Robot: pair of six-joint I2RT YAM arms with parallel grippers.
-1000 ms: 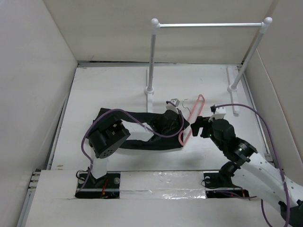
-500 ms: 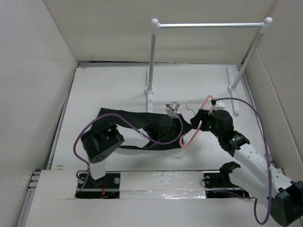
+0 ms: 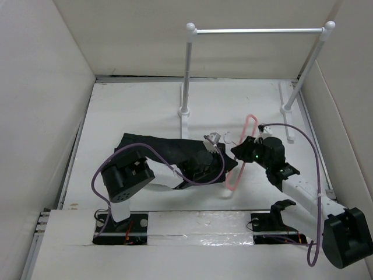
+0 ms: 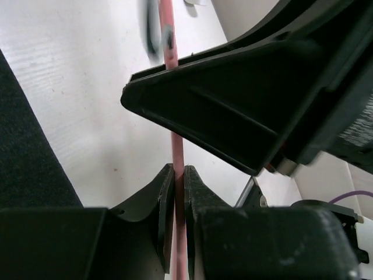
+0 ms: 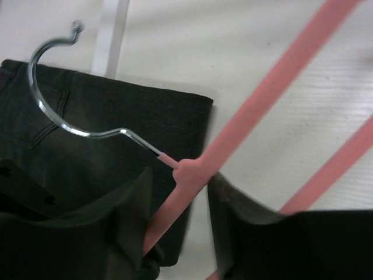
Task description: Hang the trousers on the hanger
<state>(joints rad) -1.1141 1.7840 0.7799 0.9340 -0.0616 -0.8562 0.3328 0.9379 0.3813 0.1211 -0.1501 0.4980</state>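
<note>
Tabletop point(image 3: 134, 105) is carrying everything, with the white rail point(image 3: 256, 30) standing at its far side, well apart from the work. Black trousers point(image 3: 157, 146) are lying flat across the middle, with nothing threaded through them yet. In the right wrist view their squared end is sitting just beside the hanger's neck.

The pink hanger point(image 3: 249, 125) is being held up slantwise just right of the trousers, and its near end is now a little closer to the near edge than a second ago.

The right gripper point(image 5: 183, 198), which was waiting beside the hanger a second ago, is now reaching over it. Its fingers are straddling the pink shoulder next to the neck and standing mostly closed. One is touching the bar, and a sliver of table is still showing at the other, so it is not clamping yet. The left gripper point(image 4: 178, 192) is pinching a thin pink bar of the hanger tightly between nearly shut jaws.

The metal hook point(image 5: 52, 111) is over the dark cloth.

Judging by this, the hanger is getting a second grip, which should be steadying it for feeding a trouser leg through. That step is not started.
</note>
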